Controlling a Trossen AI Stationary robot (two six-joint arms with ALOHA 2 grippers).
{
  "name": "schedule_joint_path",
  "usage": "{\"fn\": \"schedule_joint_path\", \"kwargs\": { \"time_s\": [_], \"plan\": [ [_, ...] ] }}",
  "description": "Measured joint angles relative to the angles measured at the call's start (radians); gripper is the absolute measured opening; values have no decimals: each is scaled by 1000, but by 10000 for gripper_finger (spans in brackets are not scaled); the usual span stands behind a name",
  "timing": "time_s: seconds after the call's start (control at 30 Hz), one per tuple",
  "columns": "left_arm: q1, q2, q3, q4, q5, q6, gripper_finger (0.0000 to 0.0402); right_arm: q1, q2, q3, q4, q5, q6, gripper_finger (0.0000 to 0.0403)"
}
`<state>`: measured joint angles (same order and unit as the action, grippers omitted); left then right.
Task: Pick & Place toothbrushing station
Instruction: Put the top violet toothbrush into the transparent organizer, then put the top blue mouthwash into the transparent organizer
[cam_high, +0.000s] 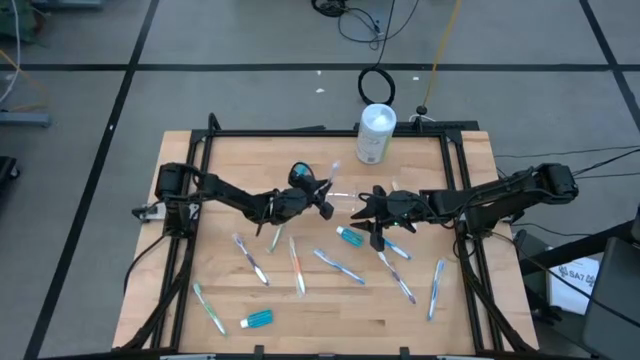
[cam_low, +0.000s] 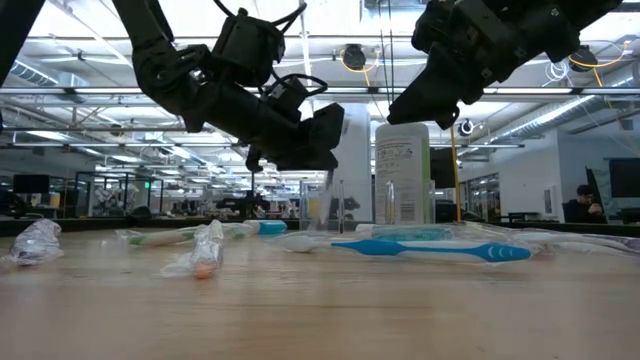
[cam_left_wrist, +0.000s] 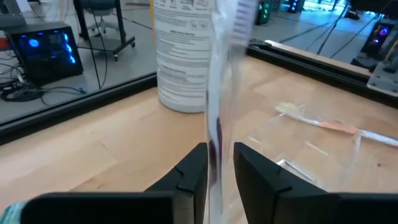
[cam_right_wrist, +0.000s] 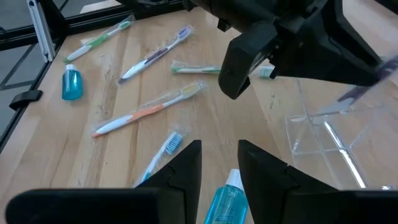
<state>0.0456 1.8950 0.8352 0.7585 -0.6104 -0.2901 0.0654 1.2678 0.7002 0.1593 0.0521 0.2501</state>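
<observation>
Left wrist view: left pincer (cam_left_wrist: 219, 171) nearly closed, pinching a wrapped toothbrush (cam_left_wrist: 219, 74); right pincer (cam_right_wrist: 219, 163) slightly open, empty.

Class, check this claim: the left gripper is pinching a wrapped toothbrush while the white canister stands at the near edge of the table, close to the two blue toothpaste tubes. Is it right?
Not quite. The white canister stands at the far edge of the table, as the high view shows. The rest holds: the left gripper pinches a wrapped toothbrush.
</observation>
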Motion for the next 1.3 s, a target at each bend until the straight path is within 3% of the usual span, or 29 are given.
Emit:
{"fn": "schedule_joint_path", "kwargs": {
  "time_s": [0.23, 0.37, 0.87, 1.03, 1.3],
  "plan": [
    [0, -19, 0, -24, 3, 4, 87, 0, 0, 0, 0, 0, 0, 95],
    [0, -79, 0, -117, 4, 7, 88, 0, 0, 0, 0, 0, 0, 96],
    [0, -390, 0, -623, 114, 78, 88, 0, 0, 0, -3, 0, 0, 95],
    [0, -430, 0, -835, 113, 50, 88, 0, 0, -6, 2, 0, 0, 95],
    [-2, -431, 0, -1040, 122, -84, 88, -2, 1, -39, 0, 7, 28, 96]
  ]
}}
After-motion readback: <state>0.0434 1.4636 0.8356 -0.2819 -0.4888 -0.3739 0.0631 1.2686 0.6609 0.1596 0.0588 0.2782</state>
